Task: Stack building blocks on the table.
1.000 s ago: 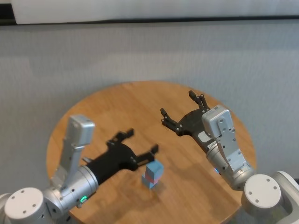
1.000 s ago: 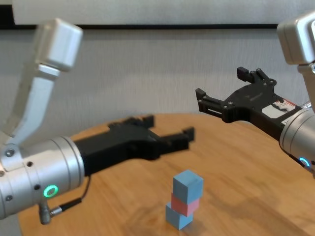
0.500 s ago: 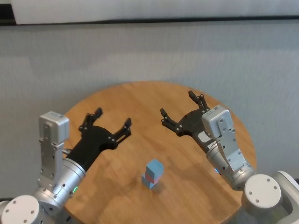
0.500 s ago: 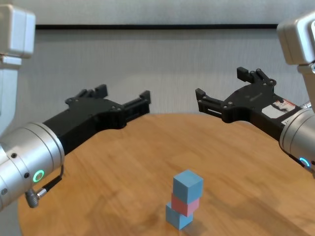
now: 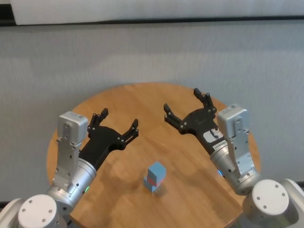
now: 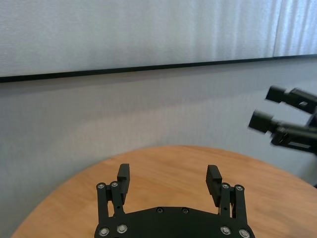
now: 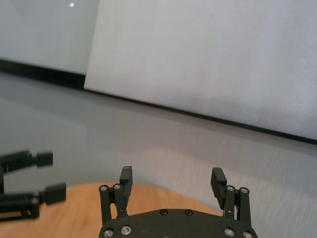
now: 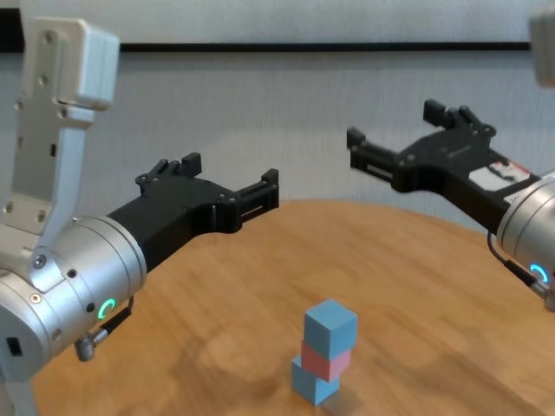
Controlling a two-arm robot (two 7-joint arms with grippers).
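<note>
Three building blocks stand in one stack (image 5: 155,177) near the front of the round wooden table (image 5: 142,102): light blue at the bottom, pink in the middle, light blue on top; the stack also shows in the chest view (image 8: 327,350). My left gripper (image 5: 119,124) is open and empty, raised over the table's left half, behind and left of the stack; it also shows in the chest view (image 8: 229,185). My right gripper (image 5: 185,104) is open and empty, raised over the table's right half; it also shows in the chest view (image 8: 406,136). Neither touches the stack.
A grey wall with a dark rail (image 5: 152,21) stands behind the table. The left wrist view shows my left gripper (image 6: 170,179) over the table's far part (image 6: 163,158), with the right gripper's fingers (image 6: 277,119) farther off. The right wrist view shows my right gripper (image 7: 172,179).
My left gripper has drawn back from the stack, risen and swung to the table's left half. My right gripper has shifted slightly up. The stack has not moved.
</note>
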